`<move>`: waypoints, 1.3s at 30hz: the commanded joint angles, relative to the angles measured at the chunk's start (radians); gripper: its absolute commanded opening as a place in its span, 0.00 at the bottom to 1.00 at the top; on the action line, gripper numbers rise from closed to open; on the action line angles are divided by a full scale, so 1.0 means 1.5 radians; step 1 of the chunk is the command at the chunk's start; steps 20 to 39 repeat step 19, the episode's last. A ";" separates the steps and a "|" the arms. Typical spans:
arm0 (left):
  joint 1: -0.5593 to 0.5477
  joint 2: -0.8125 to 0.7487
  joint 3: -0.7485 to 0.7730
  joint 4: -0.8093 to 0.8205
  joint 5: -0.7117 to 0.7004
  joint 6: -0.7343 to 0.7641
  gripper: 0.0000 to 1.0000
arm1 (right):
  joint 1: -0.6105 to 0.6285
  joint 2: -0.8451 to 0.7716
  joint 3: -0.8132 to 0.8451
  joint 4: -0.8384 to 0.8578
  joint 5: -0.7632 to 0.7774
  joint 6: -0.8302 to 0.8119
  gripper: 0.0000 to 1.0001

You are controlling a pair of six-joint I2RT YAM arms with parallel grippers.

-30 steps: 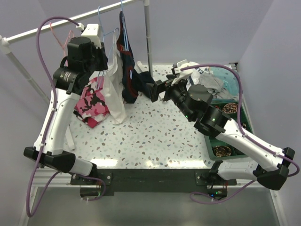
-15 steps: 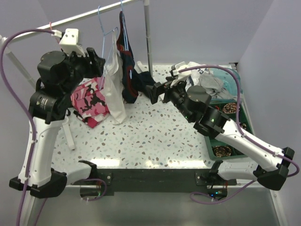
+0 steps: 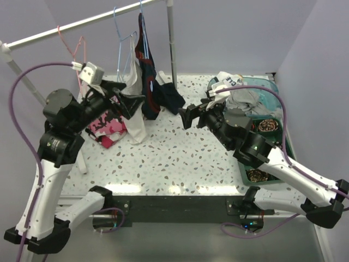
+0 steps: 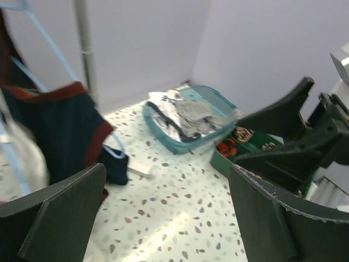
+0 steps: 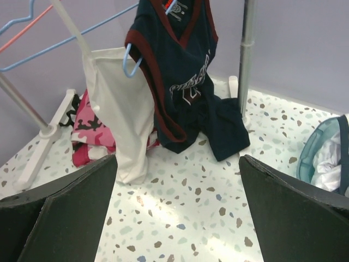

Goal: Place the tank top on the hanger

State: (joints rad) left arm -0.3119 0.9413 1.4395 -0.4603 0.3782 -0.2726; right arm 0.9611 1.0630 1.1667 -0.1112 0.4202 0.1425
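The white tank top [image 3: 134,112] hangs limp from the light-blue hanger [image 3: 124,43] on the rail, its hem down at the table. My left gripper [image 3: 131,101] is open just in front of it and holds nothing. My right gripper [image 3: 188,115] is open too, hovering over the table to the right. In the right wrist view the tank top [image 5: 122,103] drapes under the hanger [image 5: 82,35], beyond my gripper [image 5: 177,218]. The left wrist view catches the tank top [image 4: 22,158] at the left edge and a hanger [image 4: 49,49] arm, past my gripper [image 4: 169,218].
A navy garment with red stripes [image 3: 148,82] hangs beside the tank top. Pink camouflage cloth [image 3: 103,123] lies under the rail. A thin pink hanger [image 3: 76,46] hangs further left. The rail's upright post [image 3: 171,38] stands behind. A teal basket [image 3: 270,87] of clothes and a green tray [image 3: 286,147] sit right.
My left gripper has opened, and the arm has moved away from the rail and slightly up. The right arm has pulled back slightly to the right.
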 commanded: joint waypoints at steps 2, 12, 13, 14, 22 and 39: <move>-0.163 0.014 -0.147 0.125 0.028 -0.028 1.00 | 0.000 -0.044 -0.045 -0.021 0.052 0.027 0.99; -0.344 0.066 -0.384 0.281 -0.209 -0.069 1.00 | 0.000 -0.115 -0.204 -0.035 0.110 0.085 0.99; -0.344 0.062 -0.421 0.312 -0.227 -0.073 1.00 | 0.000 -0.123 -0.218 -0.036 0.117 0.093 0.99; -0.344 0.056 -0.438 0.328 -0.236 -0.077 1.00 | 0.000 -0.128 -0.232 -0.035 0.121 0.104 0.99; -0.345 0.032 -0.471 0.349 -0.271 -0.073 1.00 | 0.000 -0.129 -0.266 -0.032 0.122 0.118 0.99; -0.345 0.032 -0.471 0.349 -0.271 -0.073 1.00 | 0.000 -0.129 -0.266 -0.032 0.122 0.118 0.99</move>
